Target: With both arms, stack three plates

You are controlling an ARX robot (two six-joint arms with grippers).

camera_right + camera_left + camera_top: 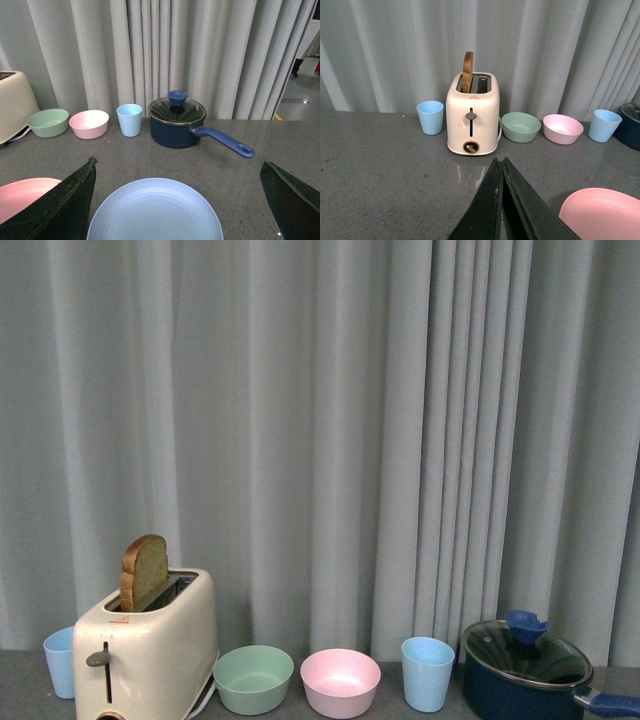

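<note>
Your left end effector (500, 164) is closed, near the pink plate (602, 212) on the desk (380, 165). Your right end effector (177, 162) is wide open, with the blue plate (155, 210) seen between its fingers.

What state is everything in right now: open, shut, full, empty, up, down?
Left gripper: shut, holding nothing.
Right gripper: open, empty.
Toaster: lever up, bread slice sticking out.
Pot: lid on.
Blue plate: flat, empty.
Pink plate: flat, empty.
Green bowl: upright, empty.
Pink bowl: upright, empty.
Cup beside toaster: upright.
Cup beside pot: upright.
</note>
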